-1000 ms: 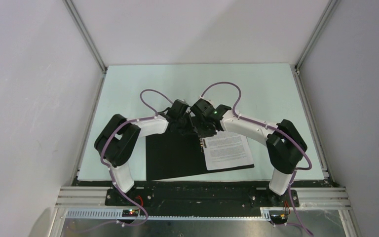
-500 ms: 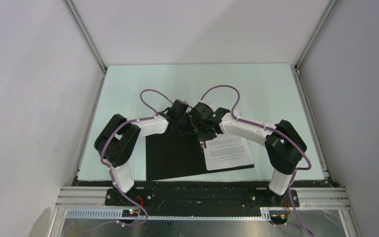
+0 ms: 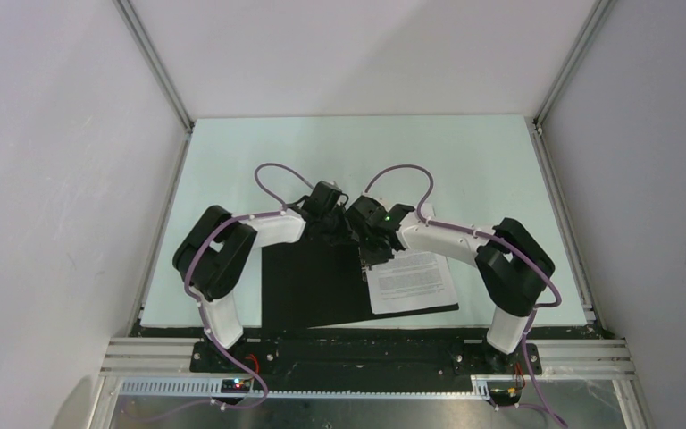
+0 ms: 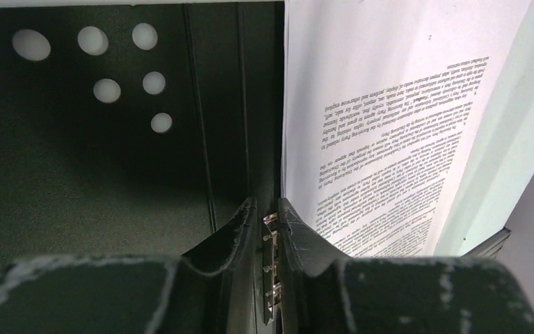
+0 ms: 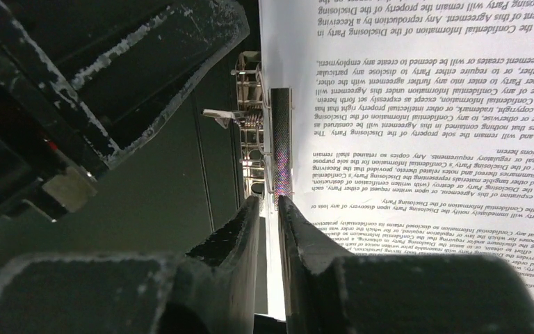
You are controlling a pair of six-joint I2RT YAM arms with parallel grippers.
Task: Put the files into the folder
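The folder [image 3: 308, 286] lies open on the table, black inside up, also in the left wrist view [image 4: 111, 167]. The files [image 3: 411, 281], white sheets of black text, lie on its right half, their left edge along the metal clip [image 5: 257, 139] at the spine. My left gripper [image 3: 341, 230] is at the spine's far end, its jaws [image 4: 264, 209] shut on the metal clip [image 4: 270, 264]. My right gripper [image 3: 371, 256] is just beside it, jaws [image 5: 269, 200] nearly together over the files' [image 5: 424, 139] left edge by the clip. The red outside is hidden.
The pale green table [image 3: 464, 170] stretches behind the folder, with grey walls and metal frame posts on three sides. The folder's near edge lies close to the table's front edge [image 3: 366, 326]. Both arms meet over the spine, their purple cables looping above.
My right gripper has moved nearer along the spine. The folder and files have shifted slightly toward the front. The left gripper stays at the clip.
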